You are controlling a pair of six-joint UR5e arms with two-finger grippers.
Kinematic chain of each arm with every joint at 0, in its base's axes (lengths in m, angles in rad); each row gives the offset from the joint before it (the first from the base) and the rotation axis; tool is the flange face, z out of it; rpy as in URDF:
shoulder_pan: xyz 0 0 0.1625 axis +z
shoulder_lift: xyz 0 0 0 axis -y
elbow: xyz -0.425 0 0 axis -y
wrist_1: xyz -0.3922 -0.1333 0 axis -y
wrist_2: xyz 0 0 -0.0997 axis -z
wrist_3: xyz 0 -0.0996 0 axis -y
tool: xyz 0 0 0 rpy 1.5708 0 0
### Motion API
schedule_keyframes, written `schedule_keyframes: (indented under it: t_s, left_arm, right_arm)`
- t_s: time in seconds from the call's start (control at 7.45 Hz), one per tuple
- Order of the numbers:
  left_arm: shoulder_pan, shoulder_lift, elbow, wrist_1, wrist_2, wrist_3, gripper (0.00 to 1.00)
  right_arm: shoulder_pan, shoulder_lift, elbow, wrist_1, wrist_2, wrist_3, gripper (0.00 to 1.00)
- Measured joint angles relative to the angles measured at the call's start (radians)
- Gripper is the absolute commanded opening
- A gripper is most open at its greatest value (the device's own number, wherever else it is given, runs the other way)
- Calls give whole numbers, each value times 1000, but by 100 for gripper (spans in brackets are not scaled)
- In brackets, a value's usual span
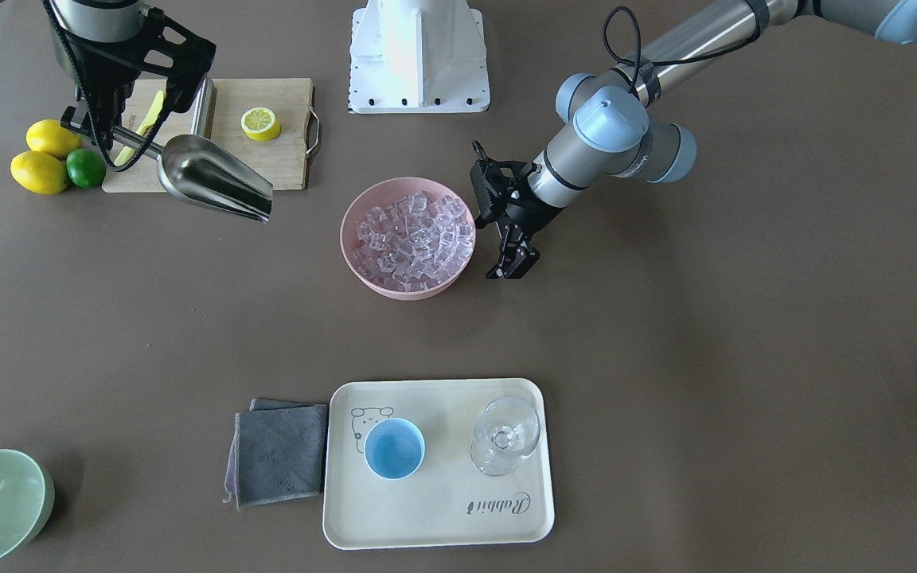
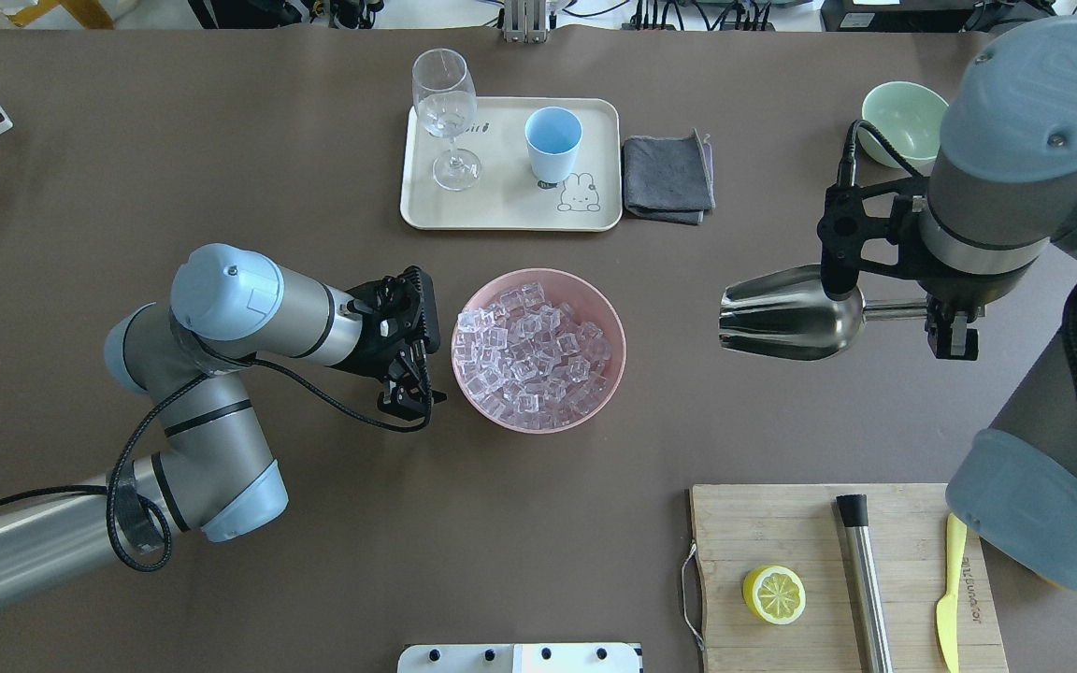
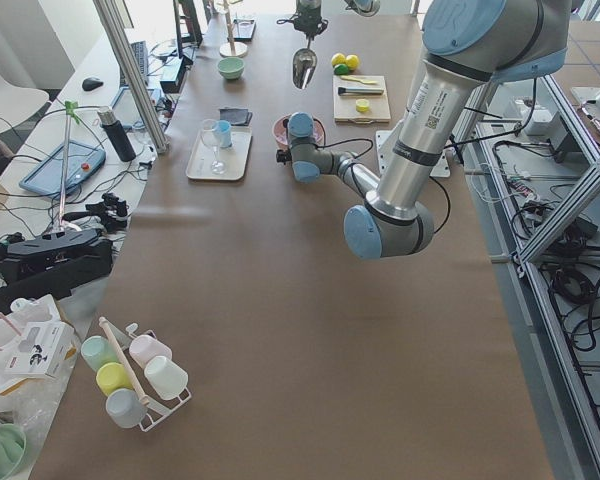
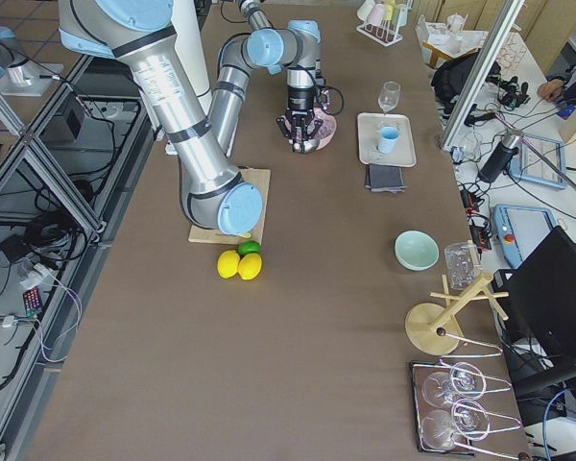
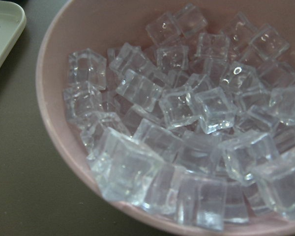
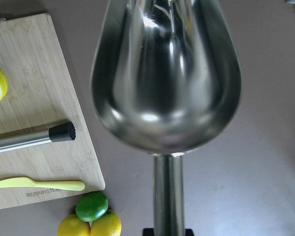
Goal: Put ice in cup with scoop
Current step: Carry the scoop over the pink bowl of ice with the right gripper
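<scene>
The steel scoop (image 2: 786, 313) hangs level and empty above the table, its mouth toward the pink bowl (image 2: 538, 277). My right gripper (image 2: 945, 322) is shut on its straight handle. In the right wrist view the scoop (image 6: 164, 73) fills the frame with nothing in it. The bowl is heaped with clear ice cubes (image 2: 534, 355), which the left wrist view shows close up (image 5: 187, 123). My left gripper (image 2: 408, 388) sits low beside the bowl's rim on the opposite side, fingers wide open, holding nothing. The light-blue cup (image 2: 552, 140) stands upright on the cream tray (image 2: 501, 213).
A stemmed glass (image 2: 445, 112) shares the tray. A grey cloth (image 2: 667, 178) lies beside it and a pale green bowl (image 2: 903, 117) stands further right. The cutting board (image 2: 782, 533) carries a lemon half (image 2: 773, 594), a steel cylinder (image 2: 861, 570) and a yellow knife (image 2: 948, 598). Two lemons and a lime (image 1: 85, 169) lie beside the board.
</scene>
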Motion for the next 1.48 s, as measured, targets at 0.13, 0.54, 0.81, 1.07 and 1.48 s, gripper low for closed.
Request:
schedule_keyframes:
  t_s: [0.13,0.54,0.81,1.07,1.48]
  left_arm:
    - [1,-12,8,3,0,-1,99]
    - [3,-23,14,5,-1,-2,99]
    - [3,-25,17,5,-1,-2,99]
    - [4,-26,18,4,-1,-2,99]
    - [4,-26,19,4,-1,-2,99]
  right_arm:
    - [-3,67,-16,-58,-1,-1,0]
    - [-42,288,-189,-152,-12,4,0]
    - [-90,403,-351,-165,-62,5,0]
    - [-140,454,-460,-176,-114,5,0]
    - [-179,491,-564,-182,-170,8,0]
